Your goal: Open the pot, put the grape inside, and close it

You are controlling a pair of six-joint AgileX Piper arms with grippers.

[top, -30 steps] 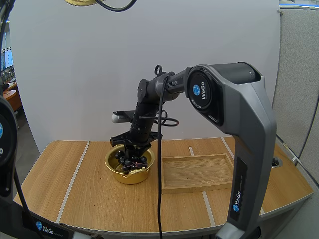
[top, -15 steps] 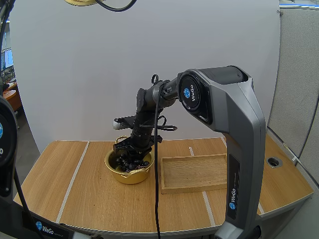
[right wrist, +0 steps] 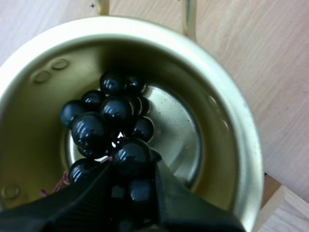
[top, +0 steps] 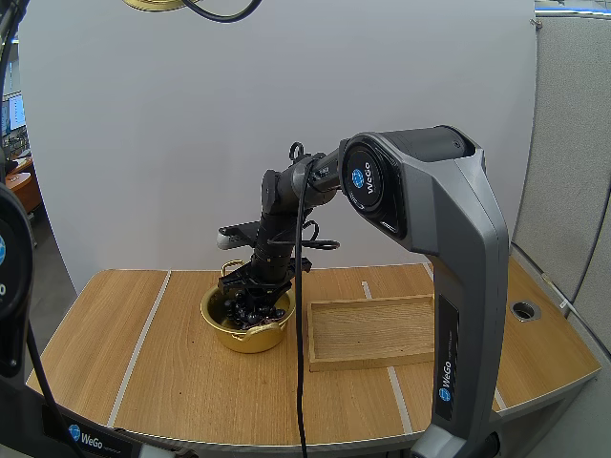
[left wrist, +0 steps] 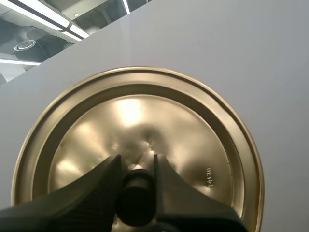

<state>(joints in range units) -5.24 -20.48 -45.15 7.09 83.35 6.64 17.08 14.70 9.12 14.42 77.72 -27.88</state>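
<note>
The gold pot stands open on the table, left of centre. My right gripper reaches down into it, shut on the bunch of dark grapes. In the right wrist view my right gripper pinches a lower berry while the grapes hang low inside the pot, close over its floor. High above the table's left side hangs the gold lid. My left gripper is shut on the black knob of the lid.
A shallow wooden tray lies just right of the pot, and its corner shows beside the pot rim. Bare tabletop extends to the left and front of the pot.
My right arm has sunk lower, carrying the grapes from rim height down into the pot. In the last half second it barely moved. The lid stays where it was.
</note>
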